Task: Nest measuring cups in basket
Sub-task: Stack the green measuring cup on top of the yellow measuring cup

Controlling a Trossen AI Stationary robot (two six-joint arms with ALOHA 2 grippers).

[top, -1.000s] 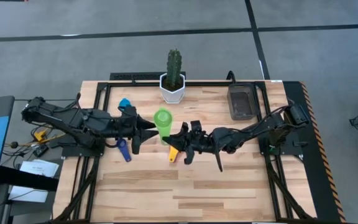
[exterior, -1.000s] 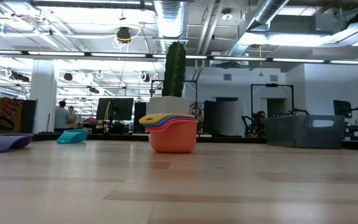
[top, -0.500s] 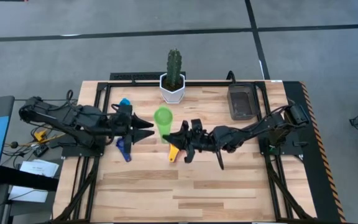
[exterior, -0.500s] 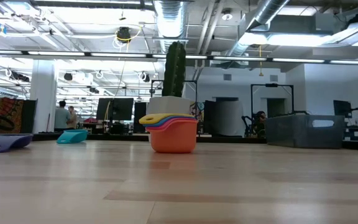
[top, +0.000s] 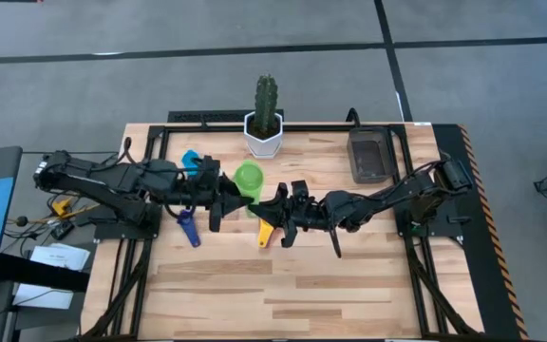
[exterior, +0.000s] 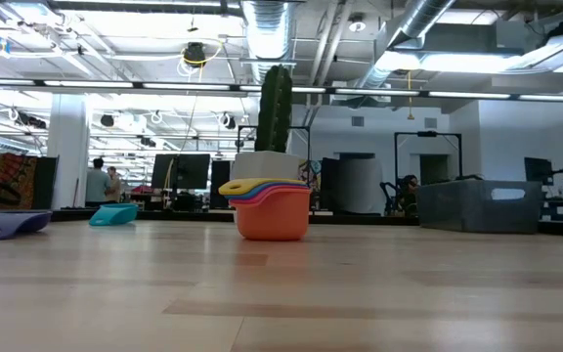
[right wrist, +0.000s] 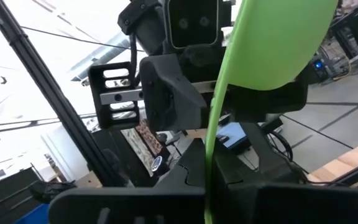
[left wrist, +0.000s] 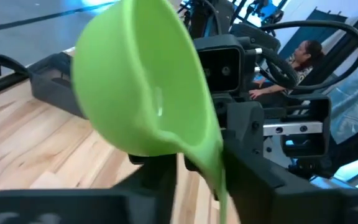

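green measuring cup [top: 249, 178] is up in the air above the middle of the counter [top: 349, 285], between the two end effectors. in the right wrist view the green cup's flat handle [right wrist: 215, 137] runs down into the right arm's own fingers; right end effector [top: 275, 208] is clenched on that handle. in the left wrist view the green cup bowl [left wrist: 143, 87] fills the space just ahead of the left end effector [top: 231, 198], handle edge dropping between its dark fingers; whether the left fingers press on the cup or stand just clear, cannot tell.

nested stack [exterior: 271, 208]: orange cup outermost, with red and yellow rims showing inside it, standing upright on the counter in the low view. from above only its orange/yellow handle [top: 265, 234] shows, below the right end effector.

dark blue cup [top: 188, 228] lies on the counter under the left arm; same cup shows at the far left edge in the low view [exterior: 8, 224]. light blue cup [top: 190, 158] sits farther back, near the left arm's wrist; low view [exterior: 115, 214] has it lying on its side.

basket [top: 369, 156] rests at the back right of the counter, well apart from both end effectors. white cactus pot [top: 264, 135] stands at back centre, behind the green cup.

people [exterior: 98, 180] visible in the room beyond.
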